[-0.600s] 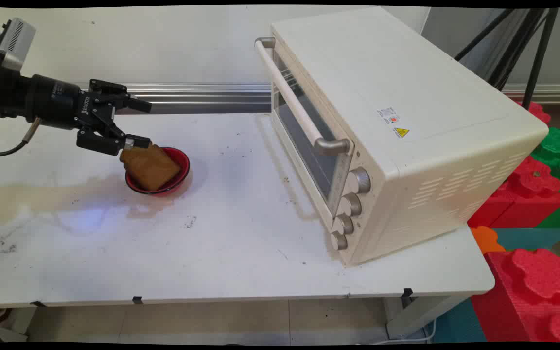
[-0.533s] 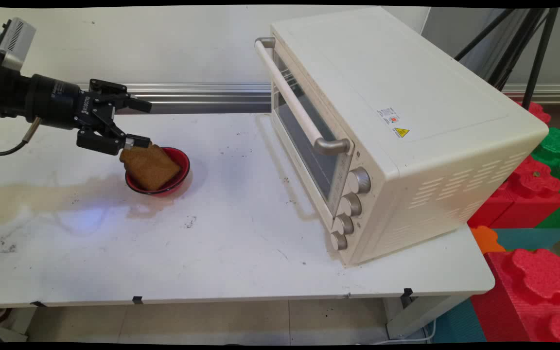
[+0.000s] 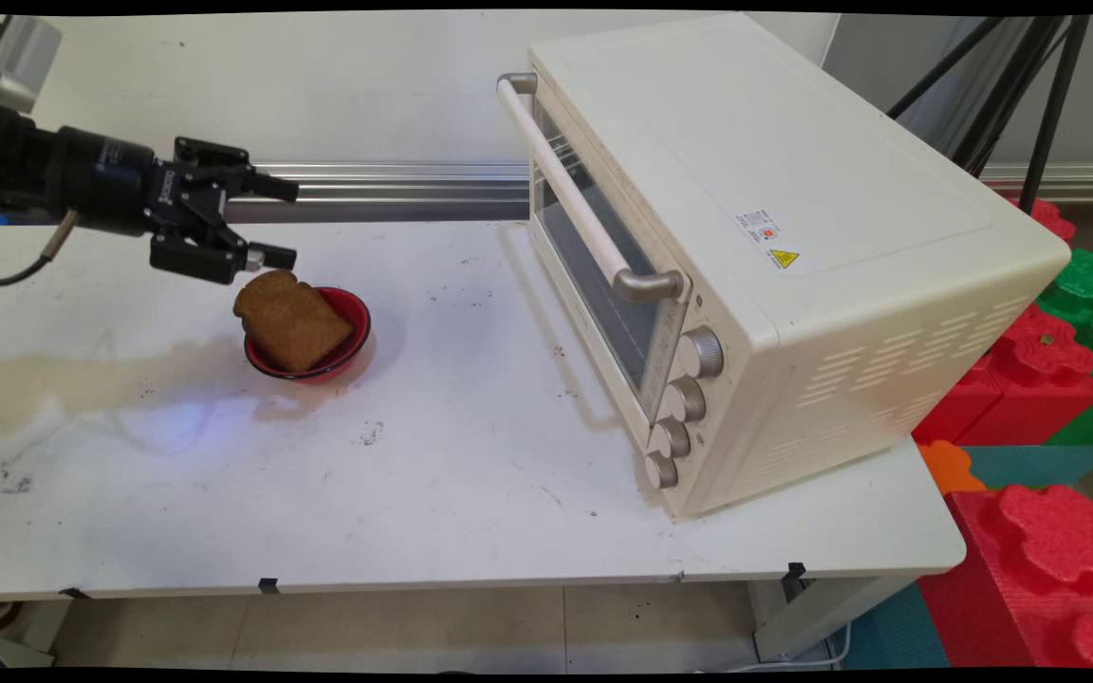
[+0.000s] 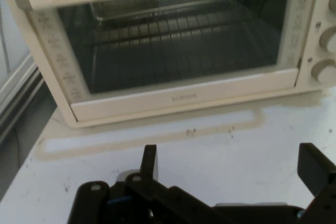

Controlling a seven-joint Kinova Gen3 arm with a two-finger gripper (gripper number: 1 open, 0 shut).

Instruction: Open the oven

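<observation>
So the gripper (image 3: pixel 283 221) is hanging out sideways at the left end of the table (image 3: pixel 471 474), jaws spread wide with nothing in them. Right below its lower finger there's a slice of brown bread (image 3: pixel 290 319) leaning in a little red bowl (image 3: pixel 354 334), one corner poking out over the rim, not touching the finger. Well off to the right sits a cream toaster oven (image 3: pixel 793 237) with its glass door (image 4: pixel 173 40) closed, the gripper pointing straight at it.
</observation>
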